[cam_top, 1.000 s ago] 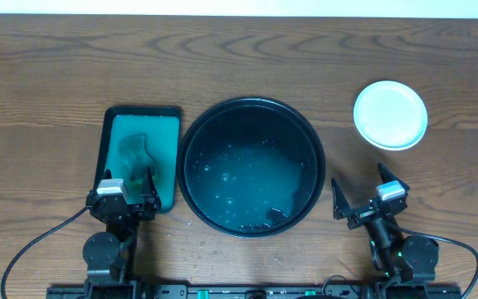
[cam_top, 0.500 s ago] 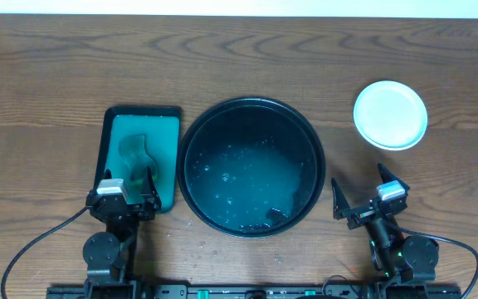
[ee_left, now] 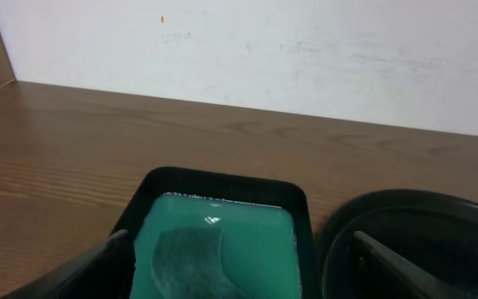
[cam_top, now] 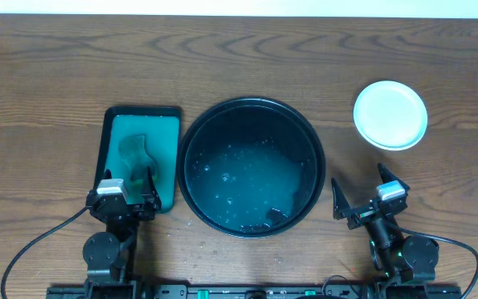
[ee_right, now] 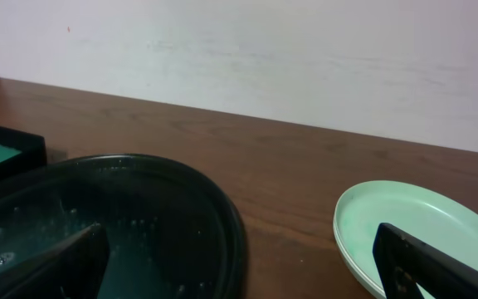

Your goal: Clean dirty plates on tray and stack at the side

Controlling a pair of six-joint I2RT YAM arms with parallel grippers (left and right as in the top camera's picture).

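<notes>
- The tray [cam_top: 183, 158], round, black and glossy, sits in the middle of the table [cam_top: 56, 66]. Its floor is wet, with small bright droplets scattered over it.
- The plates [cam_top: 391, 115] lie on the table to the right of the tray and a little farther back, clear of its rim. From above they read as 1 white disc, so how many are in the pile cannot be told (the right wrist view shows the top one [ee_right: 409, 228] pale mint and free of smears).
- Just left of the tray, close beside its rim, stands a rectangular green tray [cam_top: 163, 137] with a black edge.
- A darker rag [cam_top: 135, 154] lies in the green tray, toward its near half.
- The left gripper [cam_top: 127, 184] hangs over the near end of the green tray with its jaws spread wide and nothing between them. In its wrist view the 2 fingers [ee_left: 81, 270] frame the green tray and the rag [ee_left: 187, 264].
- The right gripper [cam_top: 362, 189] is at the near right of the table, right of the tray and nearer than the plates. Its jaws stand wide apart and empty, and it touches neither of them.
- A pale wall [ee_left: 305, 50] closes the far side of the table.
</notes>
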